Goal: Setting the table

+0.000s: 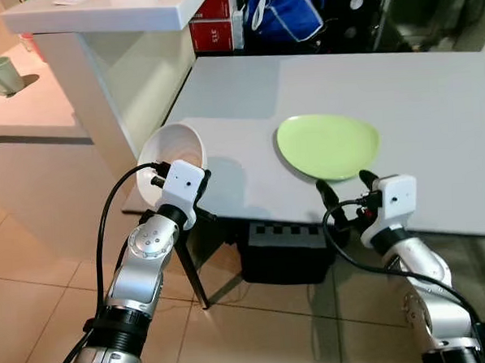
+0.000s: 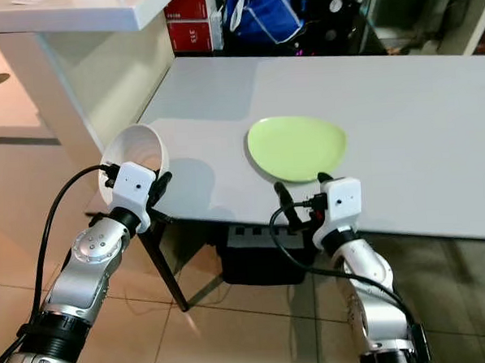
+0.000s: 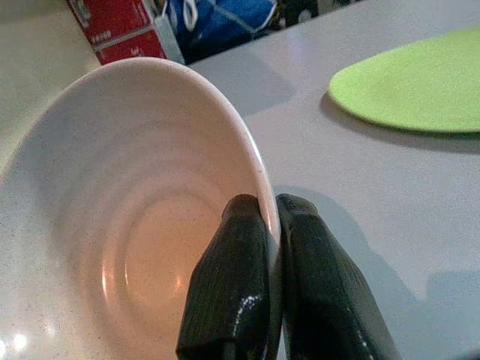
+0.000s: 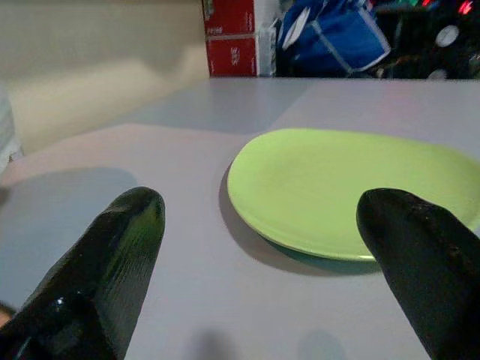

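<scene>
Head stereo eyes look down over the table; wrist cameras sit seemingly close, sharing the green plate.

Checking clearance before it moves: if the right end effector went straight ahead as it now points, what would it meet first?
Probably the near rim of the green plate on the white table; the right end effector, open, points at it.

Silver arms, white wrist blocks, black cables

tilted white bowl off the table's corner; green plate flat on it.
</scene>
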Controlling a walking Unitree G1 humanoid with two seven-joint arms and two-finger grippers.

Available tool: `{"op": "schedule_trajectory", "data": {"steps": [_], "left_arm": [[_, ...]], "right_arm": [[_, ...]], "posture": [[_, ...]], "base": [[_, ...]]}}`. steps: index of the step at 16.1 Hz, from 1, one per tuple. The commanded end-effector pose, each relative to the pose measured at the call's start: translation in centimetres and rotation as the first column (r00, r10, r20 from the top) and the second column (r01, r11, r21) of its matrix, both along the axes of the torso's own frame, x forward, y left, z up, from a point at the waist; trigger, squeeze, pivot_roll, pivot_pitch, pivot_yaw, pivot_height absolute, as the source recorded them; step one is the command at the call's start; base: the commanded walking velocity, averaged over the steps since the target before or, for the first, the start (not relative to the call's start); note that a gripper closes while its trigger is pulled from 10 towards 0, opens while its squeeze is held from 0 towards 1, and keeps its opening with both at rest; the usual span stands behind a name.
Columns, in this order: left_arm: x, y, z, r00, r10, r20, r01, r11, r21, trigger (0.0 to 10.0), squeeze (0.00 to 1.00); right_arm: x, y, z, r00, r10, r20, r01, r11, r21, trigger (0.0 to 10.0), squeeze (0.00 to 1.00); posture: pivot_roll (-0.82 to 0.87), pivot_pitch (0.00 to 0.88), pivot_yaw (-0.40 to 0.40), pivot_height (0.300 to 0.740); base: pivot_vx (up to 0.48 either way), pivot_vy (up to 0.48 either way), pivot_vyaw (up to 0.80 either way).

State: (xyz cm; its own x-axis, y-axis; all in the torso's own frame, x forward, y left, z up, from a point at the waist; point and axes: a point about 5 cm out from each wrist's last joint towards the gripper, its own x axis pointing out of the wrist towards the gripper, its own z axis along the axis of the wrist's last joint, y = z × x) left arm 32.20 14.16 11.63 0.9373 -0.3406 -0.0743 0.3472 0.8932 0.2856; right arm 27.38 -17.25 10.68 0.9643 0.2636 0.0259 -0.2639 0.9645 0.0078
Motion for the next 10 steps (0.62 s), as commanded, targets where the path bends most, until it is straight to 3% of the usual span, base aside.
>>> {"op": "schedule_trajectory", "data": {"steps": [1, 4, 8, 10], "left_arm": [[0.5, 0.5, 1.1, 0.999, 0.002, 0.047, -0.003, 1.0, 0.01, 10.0, 0.0], [0.5, 0.2, 0.9, 0.999, -0.013, 0.037, 0.012, 1.0, 0.021, 10.0, 0.0], [0.5, 0.2, 0.9, 0.999, -0.022, 0.037, 0.02, 0.999, 0.034, 10.0, 0.0], [0.7, 0.3, 0.8, 0.999, -0.026, 0.034, 0.025, 0.999, 0.046, 10.0, 0.0]], "right_arm": [[0.0, 0.4, 0.4, 1.0, 0.011, 0.009, -0.011, 1.0, 0.004, 10.0, 0.0], [-0.2, 0.4, 0.3, 1.0, 0.01, 0.006, -0.01, 1.0, 0.005, 10.0, 0.0], [-0.4, 0.6, 0.8, 1.0, 0.013, 0.026, -0.013, 1.0, -0.003, 10.0, 0.0], [-0.1, 0.5, 2.9, 0.995, 0.019, 0.094, -0.018, 1.0, -0.018, 10.0, 0.0]], "posture": [[-0.02, 0.0, 0.084, 0.74], [-0.02, 0.0, 0.085, 0.74], [-0.03, 0.0, 0.095, 0.74], [-0.04, 0.0, 0.098, 0.74]], "base": [[0.48, 0.0, 0.0], [0.465, 0.0, 0.0], [0.0, 0.0, 0.0], [0.0, 0.0, 0.0]]}}
